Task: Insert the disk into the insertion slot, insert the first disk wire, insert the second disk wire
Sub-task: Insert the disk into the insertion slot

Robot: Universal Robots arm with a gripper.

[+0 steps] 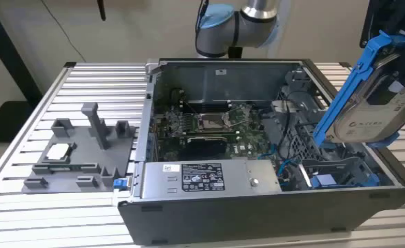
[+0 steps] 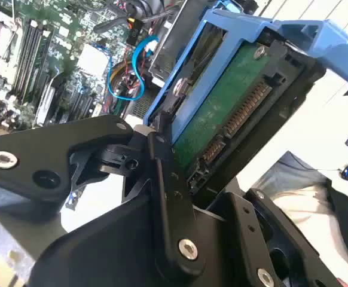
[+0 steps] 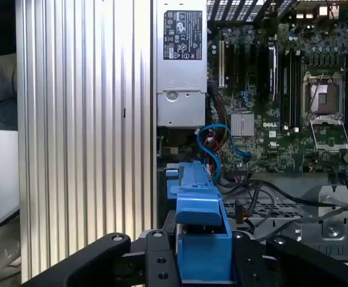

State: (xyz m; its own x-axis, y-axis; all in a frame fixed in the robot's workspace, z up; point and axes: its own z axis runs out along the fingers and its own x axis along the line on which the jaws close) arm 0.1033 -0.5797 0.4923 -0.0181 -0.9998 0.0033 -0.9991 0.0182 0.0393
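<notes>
While the end effector [image 3: 204,262] is clamped part open on the disk [image 1: 371,111] by its blue carrier frame, the drive hangs tilted in the air over the exterior view's right side of the open computer case [image 1: 223,67]. It's above the insertion slot [image 1: 336,168], not in it yet. The power supply [image 1: 202,178] sits near that slot.

disk [image 1: 371,111] | we see a silver-grey drive, pale label, blue carrier, steeply tilted, aloft at the exterior view's right | insertion slot [image 1: 340,166] | dark grey bay, blue fittings, lower right, below disk, apart
</notes>
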